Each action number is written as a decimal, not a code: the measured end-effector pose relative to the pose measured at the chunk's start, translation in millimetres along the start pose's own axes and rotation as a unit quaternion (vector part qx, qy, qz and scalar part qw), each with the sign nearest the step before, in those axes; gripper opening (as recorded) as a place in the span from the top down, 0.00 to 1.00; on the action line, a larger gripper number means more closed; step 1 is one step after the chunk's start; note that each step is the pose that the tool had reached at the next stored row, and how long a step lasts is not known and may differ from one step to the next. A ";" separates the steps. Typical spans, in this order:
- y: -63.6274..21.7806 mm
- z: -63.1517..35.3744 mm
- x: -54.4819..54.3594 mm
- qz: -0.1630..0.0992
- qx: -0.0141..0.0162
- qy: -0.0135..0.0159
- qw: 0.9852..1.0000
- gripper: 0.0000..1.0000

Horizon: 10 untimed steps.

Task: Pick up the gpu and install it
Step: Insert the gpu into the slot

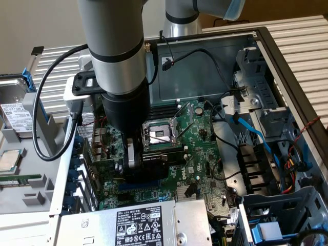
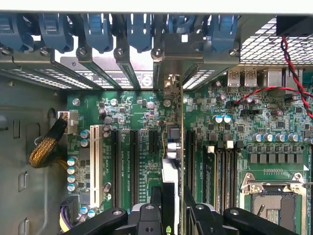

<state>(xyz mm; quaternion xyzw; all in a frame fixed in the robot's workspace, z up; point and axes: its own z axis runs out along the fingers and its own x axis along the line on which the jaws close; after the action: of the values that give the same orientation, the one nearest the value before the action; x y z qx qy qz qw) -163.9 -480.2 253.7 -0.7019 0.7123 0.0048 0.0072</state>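
Note:
The gpu [image 1: 163, 158] shows its black shroud low over the large green motherboard [image 1: 205, 154], just beside the CPU socket [image 1: 161, 134]. My gripper [image 1: 143, 166] reaches down into the open PC case and is shut on the gpu. In the wrist view the gpu [image 2: 173, 134] appears edge-on, standing upright between the black expansion slots [image 2: 133, 166]. Its silver end bracket [image 2: 170, 83] sits against the rear slot openings of the case. My gripper [image 2: 171, 196] clamps the card from both sides. Whether its edge connector is fully down in the slot is hidden.
A row of blue retention clips [image 2: 98, 29] lines the case's rear wall. A white slot [image 2: 96, 166] and a braided cable [image 2: 46, 147] lie to one side. Red-black wires [image 2: 293, 63], a blue cable [image 1: 251, 133], the power supply [image 1: 138, 223] and drive cages [image 1: 266, 113] crowd the case.

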 end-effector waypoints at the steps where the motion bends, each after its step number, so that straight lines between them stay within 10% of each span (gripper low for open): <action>1: 0.0 0.0 0.0 0.000 0.000 0.000 1.000 0.73; 10: -0.7 -0.1 0.3 0.000 0.000 0.000 1.000 0.73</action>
<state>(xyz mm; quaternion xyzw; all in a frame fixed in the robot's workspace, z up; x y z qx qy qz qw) -163.2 -480.5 253.8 -0.7019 0.7123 0.0048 0.0071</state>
